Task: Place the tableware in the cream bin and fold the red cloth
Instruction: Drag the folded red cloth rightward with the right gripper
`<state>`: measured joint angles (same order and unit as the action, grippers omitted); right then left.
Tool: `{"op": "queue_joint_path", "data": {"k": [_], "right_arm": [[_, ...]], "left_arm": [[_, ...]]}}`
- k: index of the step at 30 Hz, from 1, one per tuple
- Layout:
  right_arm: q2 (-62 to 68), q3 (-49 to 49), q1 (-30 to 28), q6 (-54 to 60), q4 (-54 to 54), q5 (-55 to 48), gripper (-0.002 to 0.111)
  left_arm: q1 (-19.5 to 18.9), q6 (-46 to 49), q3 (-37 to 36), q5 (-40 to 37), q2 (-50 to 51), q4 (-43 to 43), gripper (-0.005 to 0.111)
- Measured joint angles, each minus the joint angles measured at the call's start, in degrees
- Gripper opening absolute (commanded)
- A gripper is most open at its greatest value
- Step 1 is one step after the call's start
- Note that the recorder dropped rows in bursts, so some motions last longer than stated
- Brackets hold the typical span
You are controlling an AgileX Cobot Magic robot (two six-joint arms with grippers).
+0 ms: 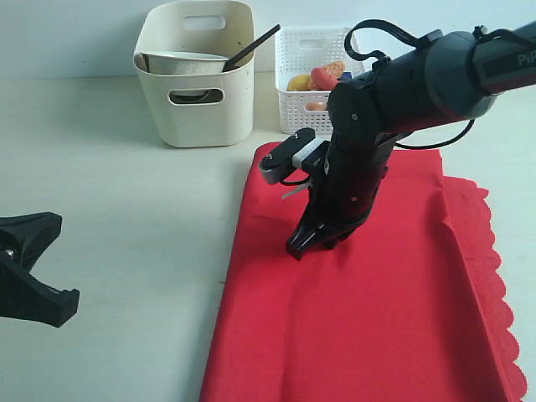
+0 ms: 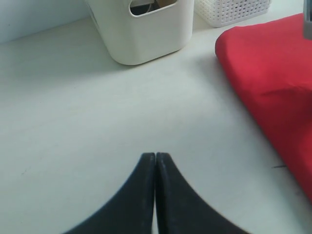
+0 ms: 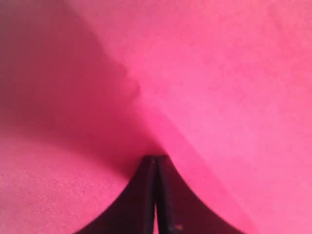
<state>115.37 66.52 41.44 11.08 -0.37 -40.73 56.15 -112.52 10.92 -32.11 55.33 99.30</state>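
Note:
The red cloth (image 1: 360, 327) lies on the table folded over itself, its scalloped edge (image 1: 494, 276) showing along the right. My right gripper (image 1: 303, 247) is shut, and its tips press down on the cloth (image 3: 234, 73) near the upper middle; no fabric shows between the jaws. The cream bin (image 1: 197, 92) stands at the back and holds a pale bowl (image 1: 184, 60). A dark handle (image 1: 251, 46) sticks out over its rim. My left gripper (image 2: 155, 155) is shut and empty above the bare table at the lower left, well short of the bin (image 2: 146, 34) and the cloth (image 2: 273, 73).
A white lattice basket (image 1: 314, 84) with food items (image 1: 322, 77) stands right of the bin, just behind the cloth's far edge. The right arm (image 1: 419, 84) reaches in from the upper right above the cloth. The pale table (image 1: 126, 218) spreads left of the cloth.

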Motion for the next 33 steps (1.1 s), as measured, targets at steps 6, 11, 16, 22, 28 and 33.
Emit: {"op": "queue_joint_path", "data": {"k": [6,11,16,22,28,33], "right_arm": [[0.0,0.1,-3.4,-1.1,-4.3,-3.7,0.0],[0.1,0.1,-11.4,-3.4,-11.2,-5.1,0.0],[0.4,0.3,-17.2,-13.8,-17.8,-4.0,0.0],[-4.6,0.3,-17.3,-21.5,-17.3,-3.8,0.0],[-2.1,-1.2,-22.3,-24.7,-17.3,2.5,0.0],[2.6,-0.2,-26.9,-28.6,-19.1,8.5,0.0]], "left_arm": [[0.0,0.0,0.0,-0.1,0.0,0.1,0.003],[0.0,0.0,0.0,-0.6,0.0,0.1,0.003],[0.0,0.0,0.0,-0.7,0.0,0.1,0.003],[0.0,0.0,0.0,-0.7,0.0,0.1,0.003],[0.0,0.0,0.0,1.4,0.0,0.2,0.003],[0.0,-0.5,-0.1,3.6,0.0,0.2,0.003]]}}
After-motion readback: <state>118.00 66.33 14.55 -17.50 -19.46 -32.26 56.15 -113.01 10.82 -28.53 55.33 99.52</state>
